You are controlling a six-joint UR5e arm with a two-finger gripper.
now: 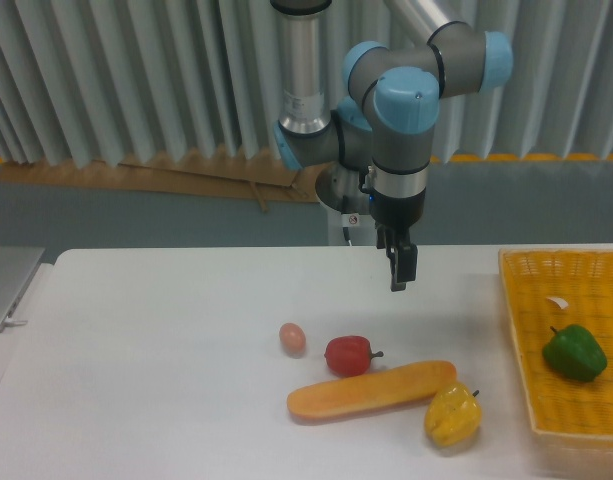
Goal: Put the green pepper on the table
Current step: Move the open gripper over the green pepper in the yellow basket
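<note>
Ahead I see the white table (166, 380) before grey pleated curtains; my gripper (401, 285) hangs above it, holding nothing, though I cannot tell whether its fingers are apart. Far right, the green pepper (575, 352) lies in the yellow basket (516, 330)

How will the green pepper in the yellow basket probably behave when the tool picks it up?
The green pepper looks glossy and smooth, so it may slip between the fingers. Its lobed, rounded body probably lets it roll or rock once set on the table. It appears small and stiff, so likely light and keeping its shape. The tool hangs away from it.
</note>
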